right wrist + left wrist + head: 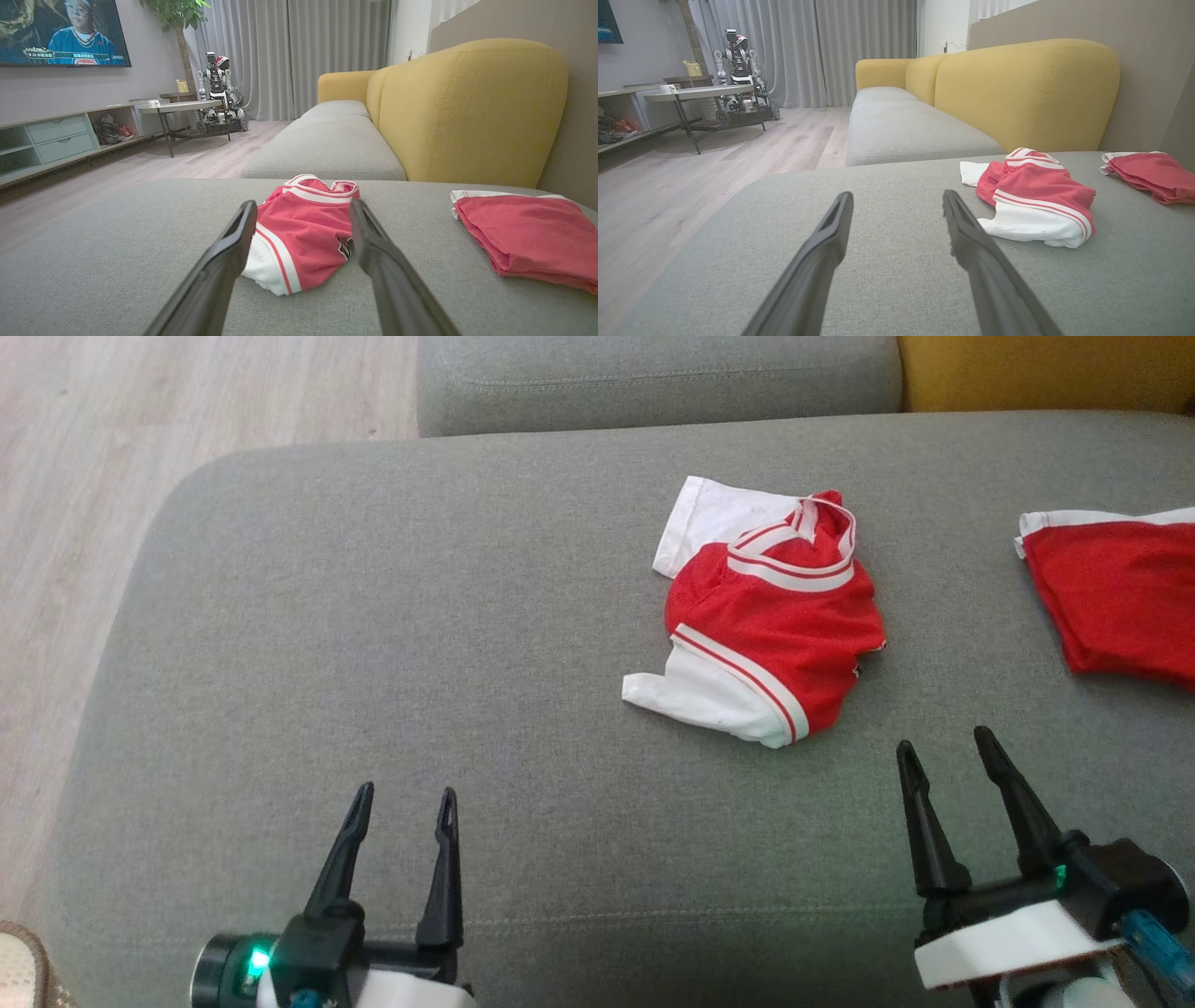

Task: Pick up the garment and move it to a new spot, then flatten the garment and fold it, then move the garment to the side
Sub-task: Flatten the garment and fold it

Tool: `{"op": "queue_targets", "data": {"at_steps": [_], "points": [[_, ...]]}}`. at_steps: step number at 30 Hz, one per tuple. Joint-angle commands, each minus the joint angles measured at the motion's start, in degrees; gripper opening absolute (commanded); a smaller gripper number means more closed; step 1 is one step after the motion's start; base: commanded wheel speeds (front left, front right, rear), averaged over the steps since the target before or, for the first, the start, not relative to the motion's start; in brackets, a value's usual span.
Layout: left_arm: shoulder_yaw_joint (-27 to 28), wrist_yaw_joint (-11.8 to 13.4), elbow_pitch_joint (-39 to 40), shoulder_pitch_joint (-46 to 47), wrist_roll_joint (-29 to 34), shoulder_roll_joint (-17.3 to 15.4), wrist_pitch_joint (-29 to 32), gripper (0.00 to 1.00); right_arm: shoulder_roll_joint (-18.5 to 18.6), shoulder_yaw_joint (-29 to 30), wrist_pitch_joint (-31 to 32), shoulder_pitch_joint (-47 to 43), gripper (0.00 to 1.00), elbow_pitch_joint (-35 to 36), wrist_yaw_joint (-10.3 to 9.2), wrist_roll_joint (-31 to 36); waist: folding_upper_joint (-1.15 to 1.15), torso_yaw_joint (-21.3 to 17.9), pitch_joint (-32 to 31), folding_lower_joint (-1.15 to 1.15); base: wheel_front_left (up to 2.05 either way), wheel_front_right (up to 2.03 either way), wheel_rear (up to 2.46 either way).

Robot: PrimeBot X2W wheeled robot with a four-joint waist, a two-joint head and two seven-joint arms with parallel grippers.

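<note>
at the far left, pale wood floor [75,476] runs beside the grey sofa seat [420,616]; in the left wrist view a low round table [700,91] and another wheeled robot [738,70] stand far off on that floor before grey curtains [808,46]; a television [60,30] hangs on the left wall in the right wrist view;

the left fingers [344,854] rise at the near left edge of the seat, tips pointing away, spread wide apart over bare cushion; the left wrist view shows the same gap between the left fingers [824,252], with grey fabric behind it;

right of the seat's middle lies the garment [775,616], a crumpled red piece with white bands and white ends, bunched in a heap on the cushion; one white end sticks out at its far left, another at its near left; it sits well right of the left fingers and farther away; the left wrist view has the garment [1036,191] just right of the right-hand tip;

the right fingers [1018,798] stand at the near right, also spread wide, tips near the garment's near right edge but apart from it; in the right wrist view the garment [303,224] shows in the gap beyond the right fingers [380,266];

at the far right a second red garment [1120,597] lies flatter on the seat, well apart from the first; behind it rises the yellow backrest [1027,88].
</note>
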State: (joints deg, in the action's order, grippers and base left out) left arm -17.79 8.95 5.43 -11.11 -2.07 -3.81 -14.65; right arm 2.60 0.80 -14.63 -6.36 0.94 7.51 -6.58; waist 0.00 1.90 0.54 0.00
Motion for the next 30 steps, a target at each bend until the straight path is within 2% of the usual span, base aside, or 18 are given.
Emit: {"op": "queue_targets", "data": {"at_steps": [1, 7, 12, 16, 20, 30], "points": [[1.7, -0.4, 1.7, 3.0, 0.7, 0.5, -0.3, 1.0, 0.3, -1.5, -0.4, 2.3, 1.0, 1.7, -0.02, -0.2, 0.0, -0.1, 0.1, 0.0, 0.0, 0.0, 0.0], [1.7, -1.0, 0.4, 3.9, 0.8, 0.6, -0.3, 1.0, 0.3, -1.6, -0.4, 2.4, 1.0, 1.5, -0.02, -0.2, 0.0, -0.8, 0.4, 0.0, 0.0, 0.0, 0.0], [-0.6, -4.4, -4.3, 8.2, 0.2, 0.7, -0.3, 1.0, 0.3, -1.6, -0.4, 3.6, 1.0, 1.9, -0.02, 0.1, 0.0, -1.0, 2.9, 0.0, 0.0, 0.0, 0.0], [-3.2, -8.0, -12.4, 15.7, -1.3, 0.8, -0.3, 1.0, 0.3, -1.8, -0.4, 5.9, 1.0, 2.6, -0.02, 0.5, 0.0, -1.3, 7.4, 0.0, 0.0, 0.0, 0.0], [-5.7, -10.5, -20.9, 26.0, -4.8, 0.9, -0.3, 1.0, 0.3, -2.2, -0.4, 8.6, 1.0, 2.8, -0.02, 1.1, 0.0, -1.9, 11.9, 0.0, 0.0, 0.0, 0.0], [-15.5, -13.1, -36.7, 45.8, -14.1, 0.9, -0.3, 1.0, 0.3, -2.9, -0.4, 14.0, 1.0, 3.8, -0.02, 1.7, 0.0, -4.8, 20.0, 0.0, 0.0, 0.0, 0.0]]}}
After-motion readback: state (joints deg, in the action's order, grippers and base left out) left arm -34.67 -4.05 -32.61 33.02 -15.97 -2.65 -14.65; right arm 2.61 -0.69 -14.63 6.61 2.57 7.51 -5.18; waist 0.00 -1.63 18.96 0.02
